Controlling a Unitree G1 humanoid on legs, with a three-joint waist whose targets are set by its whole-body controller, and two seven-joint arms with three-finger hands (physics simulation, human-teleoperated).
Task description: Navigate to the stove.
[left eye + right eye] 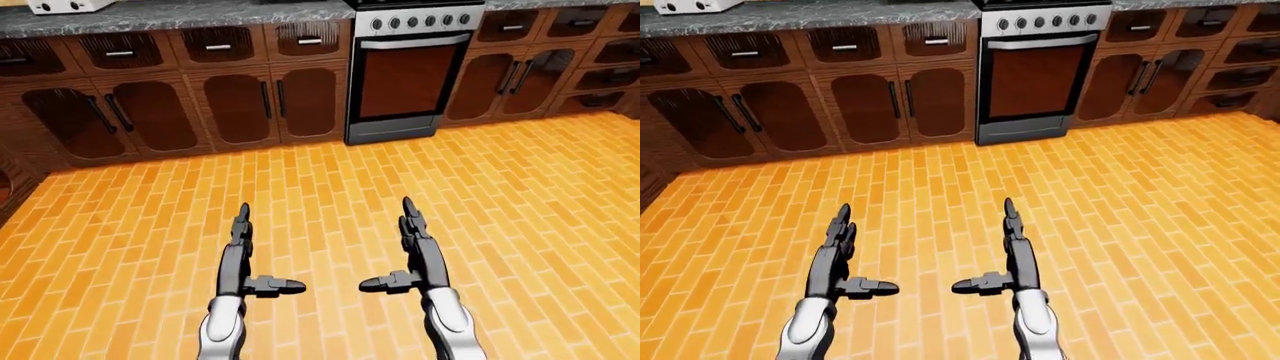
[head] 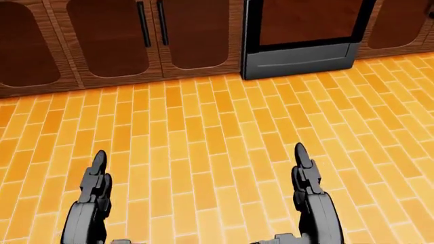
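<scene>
Our left hand (image 1: 240,259) and right hand (image 1: 412,251) reach out low over the floor, fingers straight and close together, thumbs turned inward toward each other, holding nothing. Around and beyond them the orange brick floor (image 1: 330,187) lies open up to the cabinet line. The stove (image 1: 405,71) stands at the top of the left-eye view, just right of centre, its bottom edge meeting the floor. Dark wood cabinets (image 1: 160,112) flank it on both sides under a grey countertop (image 1: 180,15).
</scene>
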